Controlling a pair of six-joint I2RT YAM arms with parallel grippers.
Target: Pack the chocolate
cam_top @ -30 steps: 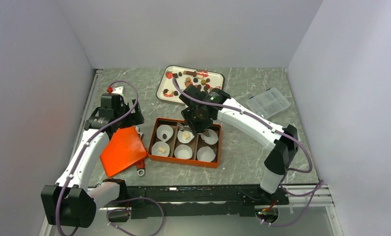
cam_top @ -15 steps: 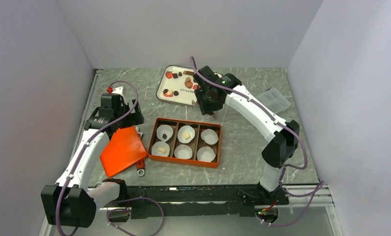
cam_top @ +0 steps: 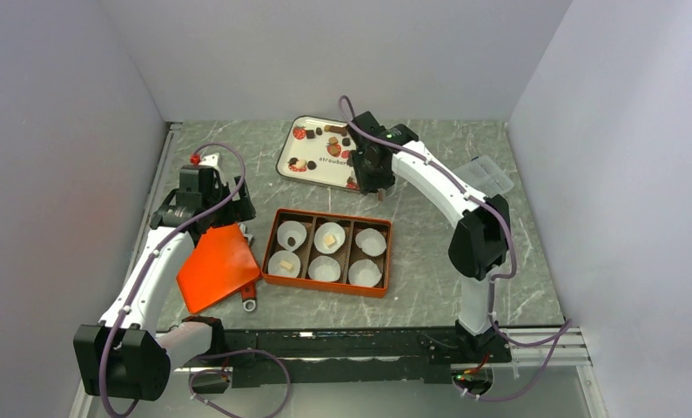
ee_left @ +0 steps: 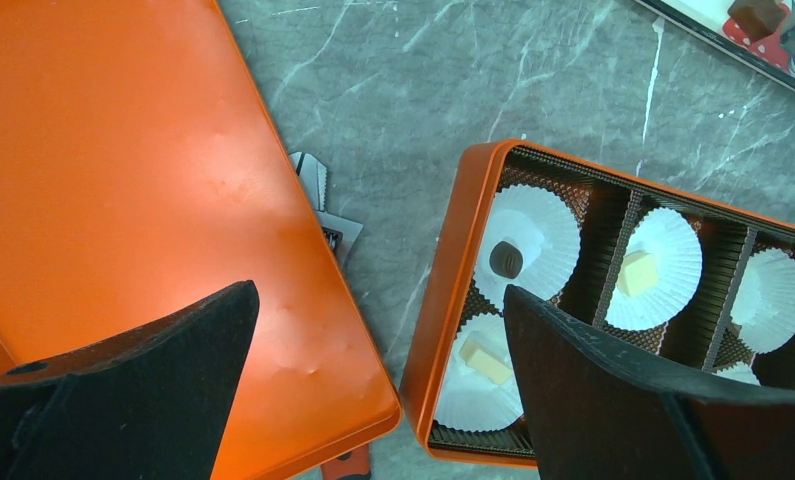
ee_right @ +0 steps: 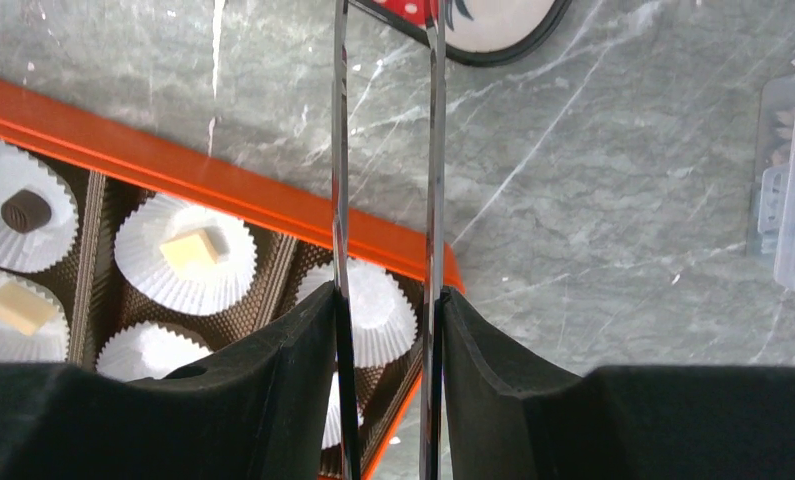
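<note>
A grey-green marbled bench (cam_top: 429,287), streaked with pale veins, is boxed in by a plain white left wall (cam_top: 63,131), a white back wall (cam_top: 325,52) and a white right wall (cam_top: 621,131). A black metal rail (cam_top: 534,357) runs along its near edge. The light is soft and even, and the shadows are faint.

Top view high, rear, looking down; wrist views close, downward; all three share orange box (ee_left: 449,290).

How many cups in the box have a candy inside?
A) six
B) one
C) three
C: in the box, one dark candy and two pale candies sit in cups; the other three look empty.
</note>
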